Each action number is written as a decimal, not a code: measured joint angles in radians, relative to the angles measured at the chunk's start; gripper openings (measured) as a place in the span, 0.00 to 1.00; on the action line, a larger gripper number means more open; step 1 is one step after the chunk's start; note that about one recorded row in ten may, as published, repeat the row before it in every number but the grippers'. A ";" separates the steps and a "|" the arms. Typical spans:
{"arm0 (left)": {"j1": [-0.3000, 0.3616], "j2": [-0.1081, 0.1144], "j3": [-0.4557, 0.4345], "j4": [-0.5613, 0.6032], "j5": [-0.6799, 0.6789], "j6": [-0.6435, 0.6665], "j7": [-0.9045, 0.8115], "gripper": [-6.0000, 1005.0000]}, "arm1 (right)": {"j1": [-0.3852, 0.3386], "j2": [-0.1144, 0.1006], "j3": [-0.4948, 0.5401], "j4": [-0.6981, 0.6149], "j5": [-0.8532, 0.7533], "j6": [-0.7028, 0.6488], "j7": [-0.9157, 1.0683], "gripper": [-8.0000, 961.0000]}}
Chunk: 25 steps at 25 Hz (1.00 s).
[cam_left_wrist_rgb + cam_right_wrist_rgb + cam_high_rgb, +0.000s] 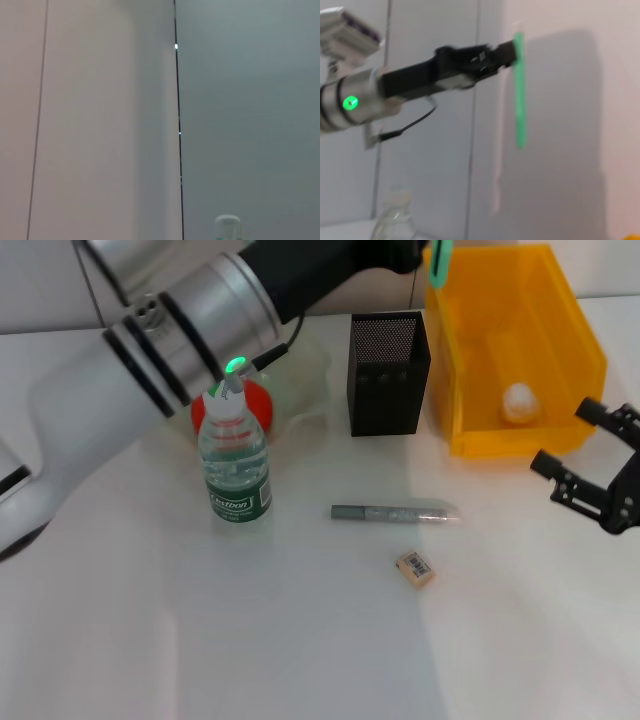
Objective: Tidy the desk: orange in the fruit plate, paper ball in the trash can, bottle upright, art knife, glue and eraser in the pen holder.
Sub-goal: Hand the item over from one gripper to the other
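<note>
White matte tabletop [300,640]: left tool [432,262] grips a slim green stick [440,265]; right tool [590,465] gapes.

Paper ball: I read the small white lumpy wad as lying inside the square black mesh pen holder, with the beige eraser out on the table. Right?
Not quite. The head view shows the small white paper ball inside the large yellow-orange plastic trash can, not in the square black mesh pen holder. The small beige rectangular eraser does lie on the table, as you said.
</note>
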 joint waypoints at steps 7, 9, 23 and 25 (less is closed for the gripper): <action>0.047 0.000 0.105 0.031 -0.182 0.003 0.188 0.22 | 0.010 0.004 0.021 0.258 0.086 -0.003 -0.323 0.85; 0.048 0.000 0.118 0.031 -0.193 0.001 0.216 0.22 | 0.013 0.004 0.022 0.322 0.127 -0.007 -0.389 0.85; 0.049 -0.001 0.228 0.032 -0.274 -0.012 0.361 0.22 | 0.066 0.010 0.038 0.549 0.233 -0.014 -0.614 0.85; 0.050 -0.001 0.226 0.032 -0.274 -0.012 0.362 0.22 | 0.072 0.011 0.045 0.564 0.233 -0.014 -0.622 0.85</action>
